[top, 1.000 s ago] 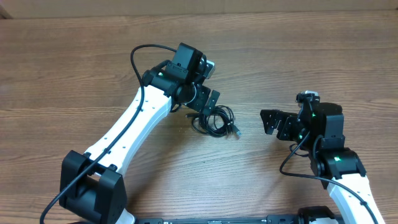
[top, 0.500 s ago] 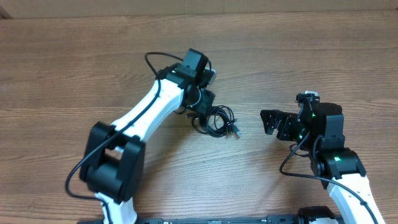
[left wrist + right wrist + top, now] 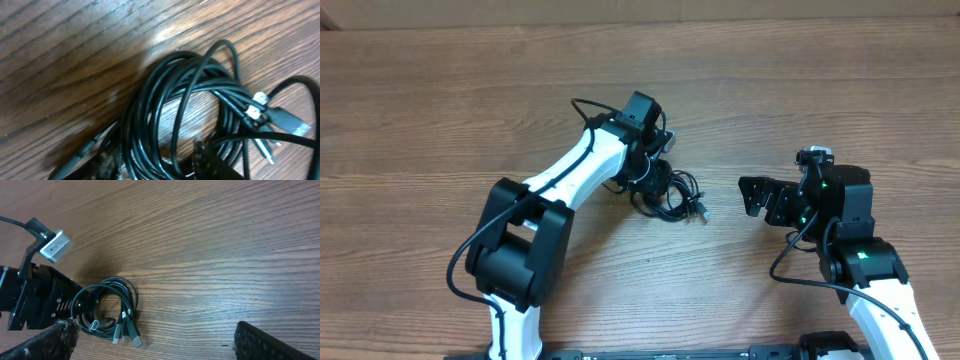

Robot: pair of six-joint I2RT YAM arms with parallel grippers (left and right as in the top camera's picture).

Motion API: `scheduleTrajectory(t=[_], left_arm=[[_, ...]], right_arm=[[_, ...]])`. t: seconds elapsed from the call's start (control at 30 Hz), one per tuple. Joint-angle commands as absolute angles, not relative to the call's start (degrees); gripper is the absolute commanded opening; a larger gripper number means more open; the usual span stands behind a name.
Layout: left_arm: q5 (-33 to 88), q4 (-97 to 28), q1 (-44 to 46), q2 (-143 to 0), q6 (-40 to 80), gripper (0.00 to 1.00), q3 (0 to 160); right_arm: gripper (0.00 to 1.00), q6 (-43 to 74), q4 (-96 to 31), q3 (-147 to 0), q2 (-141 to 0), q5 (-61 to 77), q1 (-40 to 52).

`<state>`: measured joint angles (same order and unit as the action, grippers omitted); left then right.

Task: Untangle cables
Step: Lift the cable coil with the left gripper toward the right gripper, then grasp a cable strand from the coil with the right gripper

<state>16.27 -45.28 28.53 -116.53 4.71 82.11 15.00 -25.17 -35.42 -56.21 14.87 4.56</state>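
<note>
Cables (image 3: 670, 195): bunched in small black loops at the centre of the wooden table (image 3: 440, 100), USB plug ends (image 3: 127, 335) fanned toward the near right. Left gripper (image 3: 655, 180): down at the bundle's left edge, fingers partly closed astride the loops; firm grip or not, impossible to tell. Right gripper (image 3: 748, 196): well apart to the right, spread wide, holding nothing.

Looped black cables (image 3: 170, 100) on wooden table (image 3: 65, 45), plugs (image 3: 286, 119) rightward.
</note>
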Motion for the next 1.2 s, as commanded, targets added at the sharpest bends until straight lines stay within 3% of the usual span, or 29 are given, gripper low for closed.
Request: scheduleTrajectory(t=[0.0, 0.43, 0.53, 0.6, 0.63, 0.97, 1.17], left_arm=[[12.8, -45.4, 29.0, -117.7, 4.7, 0.44, 81.7], [12.0, -41.1, 31.2, -117.7, 4.7, 0.43, 78.3], [12.0, -40.0, 31.8, -117.7, 4.7, 0.3, 78.1], [12.0, -39.6, 32.0, -117.7, 4.7, 0.06, 78.4], [12.0, -39.6, 31.9, -117.6, 4.7, 0.04, 78.8], [15.7, -50.9, 29.9, -115.3, 4.6, 0.04, 95.4], [35.8, -54.0, 29.9, -113.9, -1.6, 0.04, 104.5]], right_arm=[[0.98, 15.2, -25.0, -37.1, -56.1, 15.3, 4.8], [0.97, 15.2, -25.2, -37.1, -56.1, 15.3, 4.8], [0.98, 15.2, -25.2, -37.1, -56.1, 15.3, 4.8], [0.98, 15.2, -25.2, -37.1, -56.1, 15.3, 4.8], [0.97, 15.2, -25.2, -37.1, -56.1, 15.3, 4.8], [0.98, 15.2, -24.4, -37.1, -56.1, 15.3, 4.8], [0.97, 15.3, -17.5, -37.1, -56.1, 18.7, 4.8]])
